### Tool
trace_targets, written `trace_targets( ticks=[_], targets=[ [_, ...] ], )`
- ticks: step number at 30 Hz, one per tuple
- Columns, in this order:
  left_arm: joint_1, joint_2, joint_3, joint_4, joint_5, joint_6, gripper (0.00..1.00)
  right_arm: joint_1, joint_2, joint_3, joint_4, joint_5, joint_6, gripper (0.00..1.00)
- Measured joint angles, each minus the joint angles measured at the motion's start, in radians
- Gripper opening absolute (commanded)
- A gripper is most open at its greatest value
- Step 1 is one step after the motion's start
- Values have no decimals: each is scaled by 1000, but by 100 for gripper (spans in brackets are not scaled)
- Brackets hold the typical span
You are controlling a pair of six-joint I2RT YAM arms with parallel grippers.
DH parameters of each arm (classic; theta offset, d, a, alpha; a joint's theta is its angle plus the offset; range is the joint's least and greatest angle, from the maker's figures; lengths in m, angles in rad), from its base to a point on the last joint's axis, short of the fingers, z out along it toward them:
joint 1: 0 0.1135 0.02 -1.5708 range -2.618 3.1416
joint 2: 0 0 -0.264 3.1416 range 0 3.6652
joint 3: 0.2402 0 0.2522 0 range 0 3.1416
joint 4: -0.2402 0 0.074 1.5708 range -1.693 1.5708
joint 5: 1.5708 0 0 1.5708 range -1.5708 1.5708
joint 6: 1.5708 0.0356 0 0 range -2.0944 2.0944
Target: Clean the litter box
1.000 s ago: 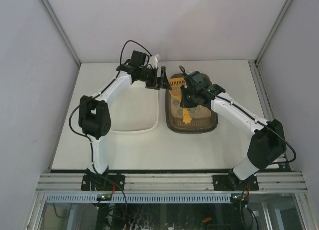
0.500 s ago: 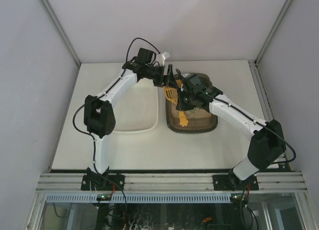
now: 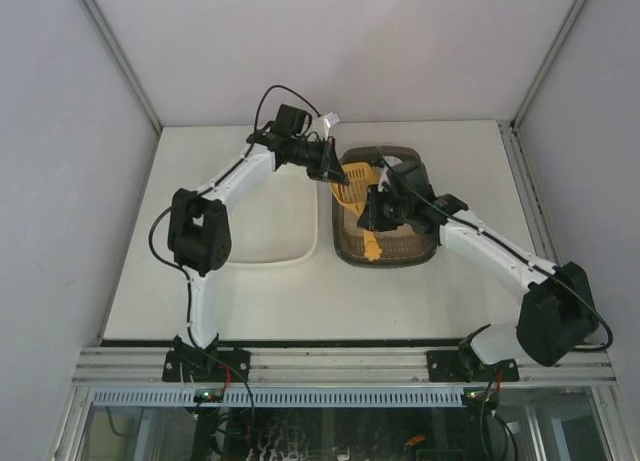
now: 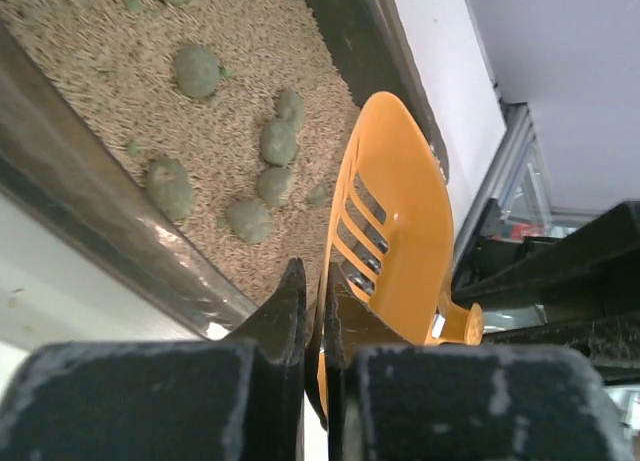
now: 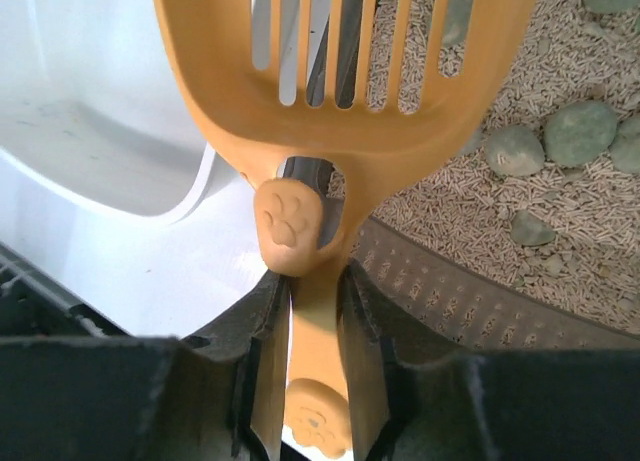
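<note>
The litter box [image 3: 428, 249] is a dark tray of beige litter with several grey-green clumps [image 4: 197, 71]. An orange slotted scoop [image 3: 352, 187] hangs over its left side. My left gripper [image 3: 335, 171] is shut on the thin front edge of the scoop's head [image 4: 400, 201], seen at the left gripper [image 4: 315, 281] in the wrist view. My right gripper [image 5: 315, 291] straddles the scoop's handle [image 5: 318, 321]. Its jaws stand a little apart, with a thin sliver of light along the left finger [image 5: 262, 331]. The scoop's head [image 5: 340, 41] holds nothing.
A white tub [image 3: 270, 226] stands directly left of the litter box, rims nearly touching. The litter box lies under the scoop's handle. White walls enclose the table on three sides.
My left gripper swung right from beside the tub and shut on the scoop's front edge. My right gripper loosened slightly on the handle, and its arm stretched out lower.
</note>
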Motion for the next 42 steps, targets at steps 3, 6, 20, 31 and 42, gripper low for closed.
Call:
trace_targets(
  ticks=[3,6,20,31,42],
  targets=[
    [1,-11,-85,110,45,-74,0,-65,-78,-113,101,-98,45,34],
    [6,-32,-185,231,92,-176,0,-127,-140,-221,204,-216,91,34],
    [48,-160,-321,554,157,-347,0,-215,-166,-400,653,-574,328,9],
    [72,-162,-352,579,162,-369,0,-216,-140,-465,792,-638,473,4],
    [70,-180,-358,574,160,-377,82,-220,-208,-475,756,-591,508,0]
  ],
)
